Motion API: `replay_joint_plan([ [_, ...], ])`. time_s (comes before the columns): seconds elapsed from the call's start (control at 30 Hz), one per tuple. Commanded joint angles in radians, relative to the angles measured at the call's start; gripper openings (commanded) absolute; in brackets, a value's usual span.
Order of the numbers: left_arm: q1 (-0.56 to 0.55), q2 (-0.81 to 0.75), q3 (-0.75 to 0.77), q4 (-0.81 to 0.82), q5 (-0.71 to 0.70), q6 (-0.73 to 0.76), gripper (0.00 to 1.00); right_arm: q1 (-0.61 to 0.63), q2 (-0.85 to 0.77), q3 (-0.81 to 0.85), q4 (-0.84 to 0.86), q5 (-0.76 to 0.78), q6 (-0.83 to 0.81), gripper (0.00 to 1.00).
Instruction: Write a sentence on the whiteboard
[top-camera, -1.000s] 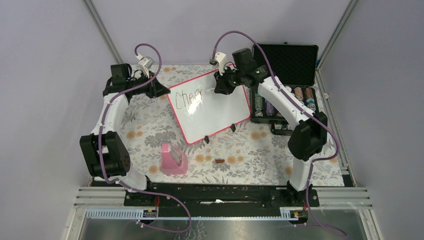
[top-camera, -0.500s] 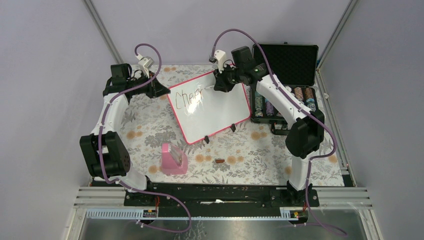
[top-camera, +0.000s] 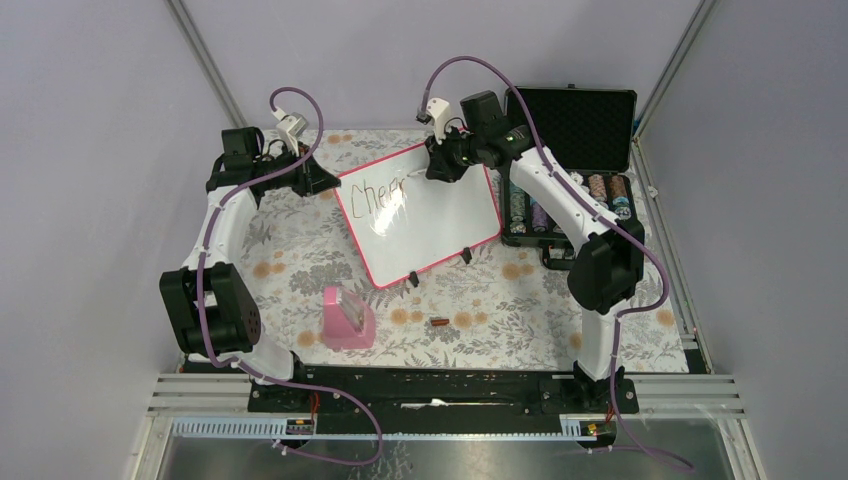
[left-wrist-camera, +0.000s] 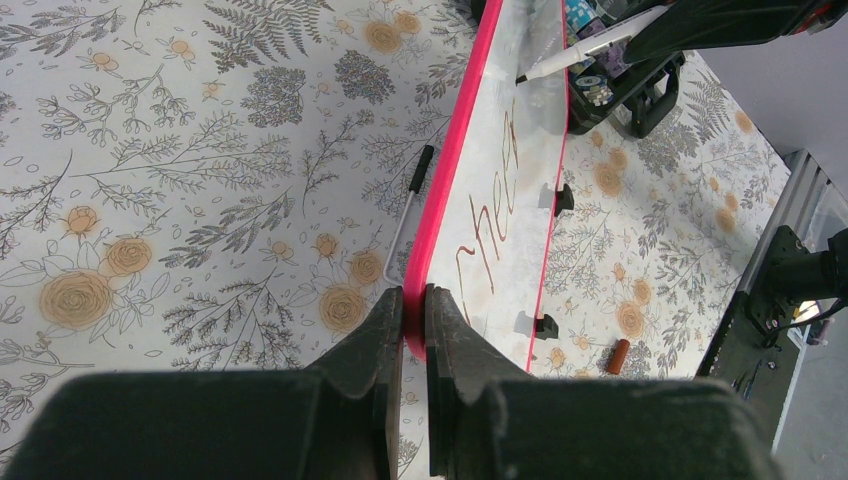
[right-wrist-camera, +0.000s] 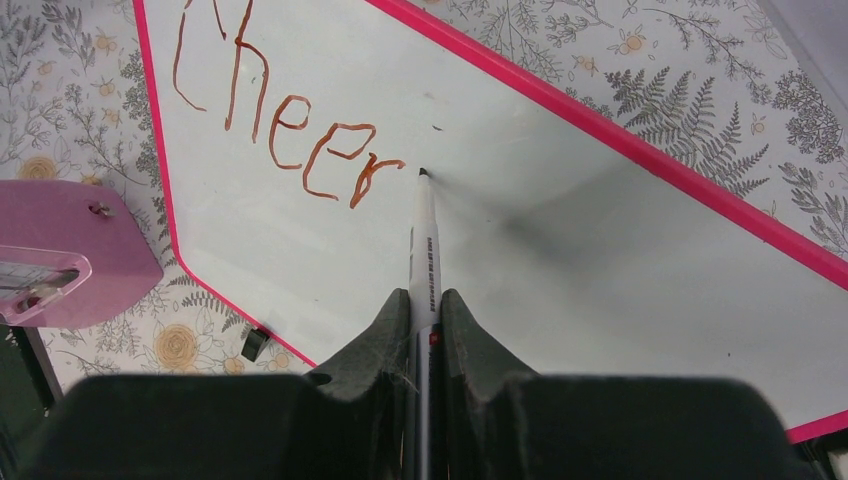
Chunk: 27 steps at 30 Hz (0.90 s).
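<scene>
The whiteboard (top-camera: 430, 220) with its pink frame lies tilted on the floral table; it also shows in the right wrist view (right-wrist-camera: 560, 250) and the left wrist view (left-wrist-camera: 490, 200). The sentence (right-wrist-camera: 290, 120) reads "Cheer" in brown-red letters (top-camera: 378, 192). My left gripper (left-wrist-camera: 415, 305) is shut on the whiteboard's pink frame at its far left corner (top-camera: 330, 180). My right gripper (right-wrist-camera: 425, 305) is shut on a white marker (right-wrist-camera: 423, 250), whose tip sits just right of the last "r", near the board's far edge (top-camera: 432, 172).
An open black case (top-camera: 575, 125) with poker chips (top-camera: 600, 190) stands right of the board. A pink plastic holder (top-camera: 347, 317) and a small brown marker cap (top-camera: 438, 322) lie near the front. A thin white stick (left-wrist-camera: 405, 220) lies beside the board's edge.
My right gripper has drawn back a little toward the far edge with the marker. The left arm and the board have not moved.
</scene>
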Motion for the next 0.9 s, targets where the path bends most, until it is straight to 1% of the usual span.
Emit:
replay_joint_plan([
  [0.0, -0.040, -0.016, 0.004, -0.029, 0.032, 0.030, 0.00, 0.007, 0.002, 0.019, 0.021, 0.001, -0.002, 0.00],
  [0.53, -0.041, -0.017, 0.002, -0.030, 0.032, 0.028, 0.00, 0.013, -0.025, -0.046, 0.021, -0.012, -0.020, 0.00],
  [0.87, -0.040, -0.017, 0.004, -0.030, 0.031, 0.028, 0.00, 0.010, -0.055, -0.082, 0.022, 0.031, -0.044, 0.00],
])
